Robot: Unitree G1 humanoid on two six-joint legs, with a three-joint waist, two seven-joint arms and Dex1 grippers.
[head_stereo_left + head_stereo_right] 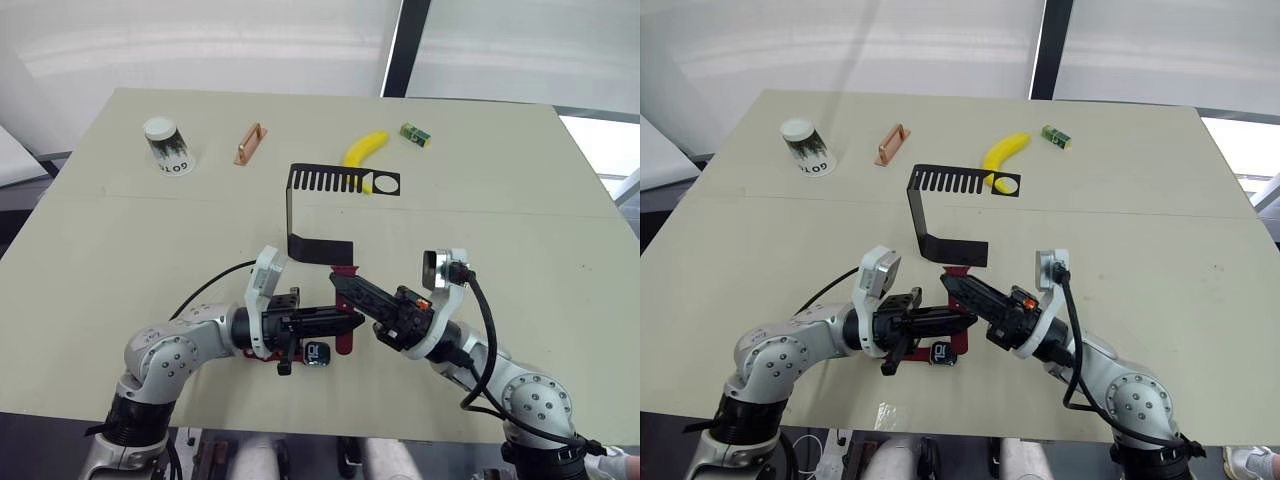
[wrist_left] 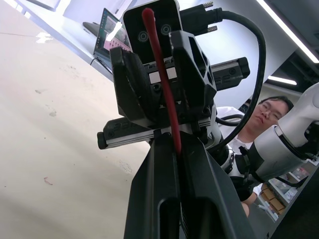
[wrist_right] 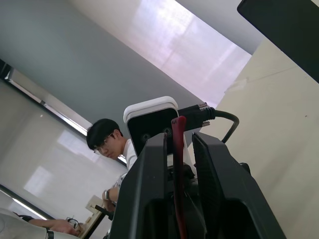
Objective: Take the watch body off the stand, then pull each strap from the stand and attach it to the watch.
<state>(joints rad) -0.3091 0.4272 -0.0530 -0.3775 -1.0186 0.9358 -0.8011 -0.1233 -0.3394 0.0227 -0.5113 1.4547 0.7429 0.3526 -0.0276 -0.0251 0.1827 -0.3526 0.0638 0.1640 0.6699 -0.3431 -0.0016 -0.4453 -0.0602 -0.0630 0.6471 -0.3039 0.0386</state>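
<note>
Both claws meet low in the centre of the left eye view: the left claw [image 1: 345,322] is pinched shut on a dark red strap [image 1: 343,340], and the right claw [image 1: 347,285], still part open, reaches around the same strap from the other side. Just below the left claw lies the watch body [image 1: 318,353] on the desk [image 1: 150,230]. Above them, mid-frame, stands the black stand [image 1: 318,210] with its comb-slotted top. Across the upper part sit a white cup [image 1: 167,145], a copper handle [image 1: 250,143], a banana [image 1: 364,150] and a small green block [image 1: 415,135].

Left wrist view: the strap [image 2: 162,74] runs up between the closed fingers [image 2: 154,199] toward the right claw [image 2: 159,74]; a person [image 2: 266,117] sits at the right edge.

Right wrist view: the strap [image 3: 178,164] is between narrow, part-open fingers [image 3: 149,194]; a person [image 3: 107,142] is at centre left.
</note>
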